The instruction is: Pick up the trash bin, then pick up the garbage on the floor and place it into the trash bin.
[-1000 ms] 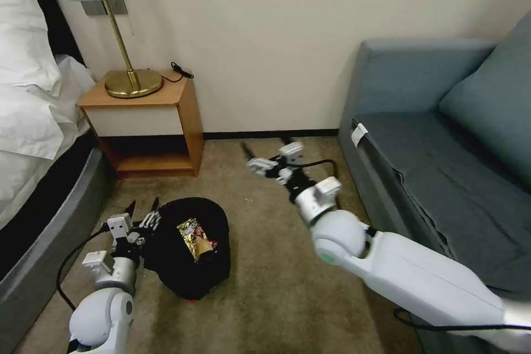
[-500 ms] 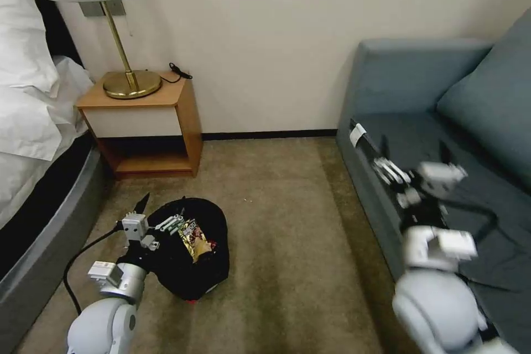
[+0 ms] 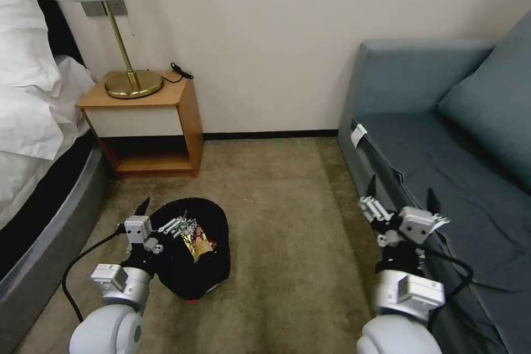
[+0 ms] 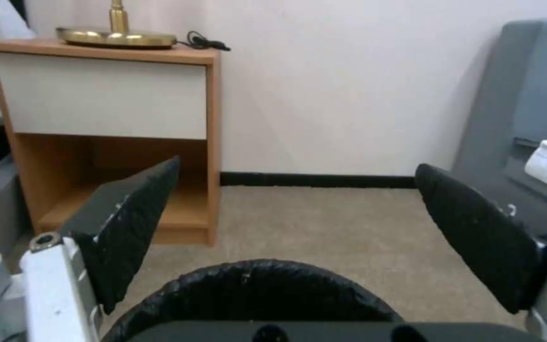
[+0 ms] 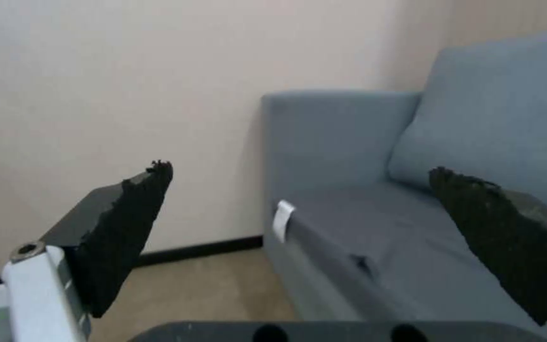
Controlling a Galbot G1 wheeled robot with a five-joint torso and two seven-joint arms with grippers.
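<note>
left gripper (image 3: pixel 161 215): jaws wide apart, straddling near rim of trash bin (image 3: pixel 207 274) on carpet | right gripper (image 3: pixel 402 199): held level beside sofa (image 3: pixel 470 138), jaws spread, empty | snack wrapper (image 3: pixel 194 237) inside bin

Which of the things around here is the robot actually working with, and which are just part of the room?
Part of the job:
- trash bin, black, on the carpet
- snack wrapper, lying inside the bin
- left gripper, open, at the bin's rim
- right gripper, open, raised by the sofa

Just there:
- nightstand
- brass lamp
- bed
- grey-blue sofa
</note>
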